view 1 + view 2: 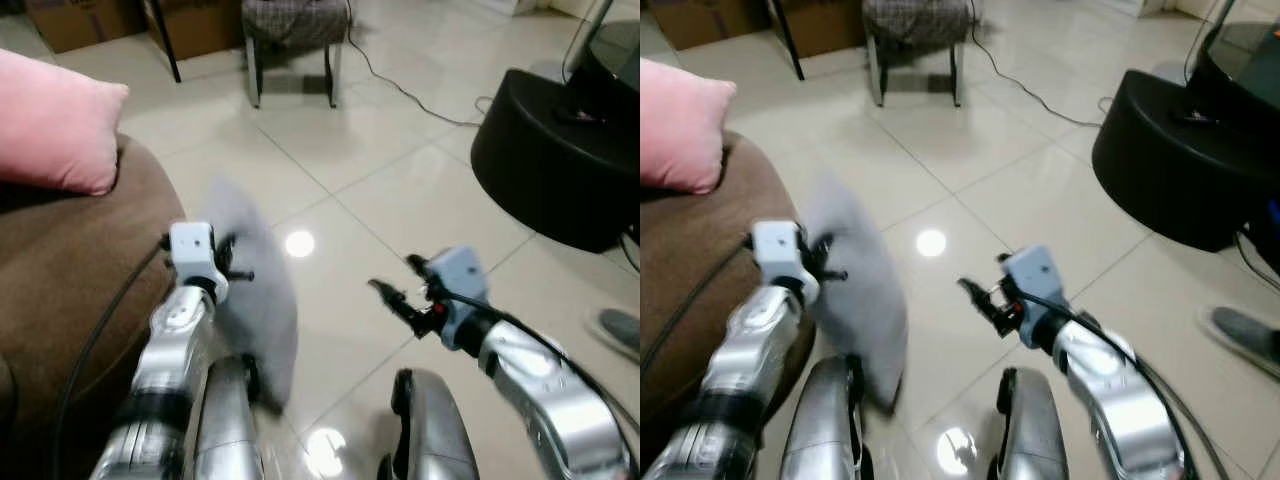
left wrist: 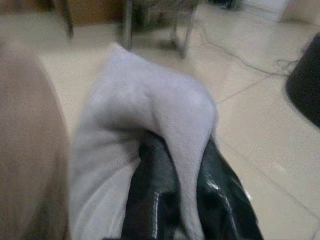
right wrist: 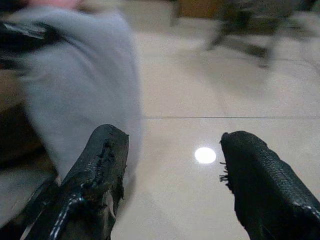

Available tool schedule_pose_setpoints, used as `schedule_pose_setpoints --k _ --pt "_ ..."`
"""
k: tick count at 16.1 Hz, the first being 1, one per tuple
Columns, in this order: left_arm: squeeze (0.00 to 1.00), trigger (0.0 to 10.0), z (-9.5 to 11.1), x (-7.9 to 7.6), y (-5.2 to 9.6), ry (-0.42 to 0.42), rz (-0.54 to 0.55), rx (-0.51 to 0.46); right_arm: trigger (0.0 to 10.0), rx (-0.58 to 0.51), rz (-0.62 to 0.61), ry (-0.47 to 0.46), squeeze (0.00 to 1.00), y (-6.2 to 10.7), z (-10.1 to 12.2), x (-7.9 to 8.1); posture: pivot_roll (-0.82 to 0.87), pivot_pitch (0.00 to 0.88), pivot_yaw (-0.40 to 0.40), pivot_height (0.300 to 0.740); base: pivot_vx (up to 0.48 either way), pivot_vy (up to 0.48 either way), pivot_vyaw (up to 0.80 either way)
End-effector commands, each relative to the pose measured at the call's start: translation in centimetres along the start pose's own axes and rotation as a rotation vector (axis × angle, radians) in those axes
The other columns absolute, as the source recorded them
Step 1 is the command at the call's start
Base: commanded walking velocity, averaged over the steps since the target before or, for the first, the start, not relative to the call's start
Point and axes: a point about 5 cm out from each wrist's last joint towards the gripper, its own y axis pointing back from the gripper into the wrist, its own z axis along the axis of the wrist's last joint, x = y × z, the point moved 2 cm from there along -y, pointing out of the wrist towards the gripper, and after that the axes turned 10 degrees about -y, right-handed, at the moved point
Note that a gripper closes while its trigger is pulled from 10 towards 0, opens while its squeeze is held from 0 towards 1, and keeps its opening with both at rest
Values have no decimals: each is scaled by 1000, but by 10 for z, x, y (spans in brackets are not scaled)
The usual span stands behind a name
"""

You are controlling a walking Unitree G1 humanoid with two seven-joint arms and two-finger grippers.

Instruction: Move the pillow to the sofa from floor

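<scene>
Left eye view: grey pillow [image 1: 255, 300] hanging blurred off the floor, pinched at its near edge by the left gripper [image 1: 236, 268], just beside the rounded arm of the brown sofa [image 1: 70, 270]. Pink cushion [image 1: 50, 125] resting on the sofa top. Right gripper [image 1: 395, 285] held apart from the pillow over bare tiled floor [image 1: 400, 200], fingers spread, nothing between them. Black rounded base [image 1: 555, 160] well off to the right, a cable [image 1: 400, 85] trailing across the tiles toward a chair [image 1: 293, 40] at the far side.

Right eye view: same layout; open tile between the pillow and the black base, a grey shoe [image 1: 1245, 335] at the right edge.

Left wrist view: 2 black fingers [image 2: 150, 200] clamped on a fold of the pillow, cloth bulging up over and between them; sofa arm pressing close alongside, tiles open on the other side.

Right wrist view: 2 fingers [image 3: 95, 170] wide apart, floor and a light glare showing through the gap; pillow blurred beyond one finger, perhaps just short of touching it.
</scene>
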Motion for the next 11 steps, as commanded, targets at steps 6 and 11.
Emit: schedule_pose_setpoints --k 6,11 --pt "0 0 59 14 48 -20 133 -129 10000 -134 -128 -61 0 -10 16 -1 83 0 -83 615 0 0 0" --pt "0 0 67 28 55 -48 228 -133 10000 -169 -123 -60 0 -29 22 -2 119 0 -102 670 0 0 0"
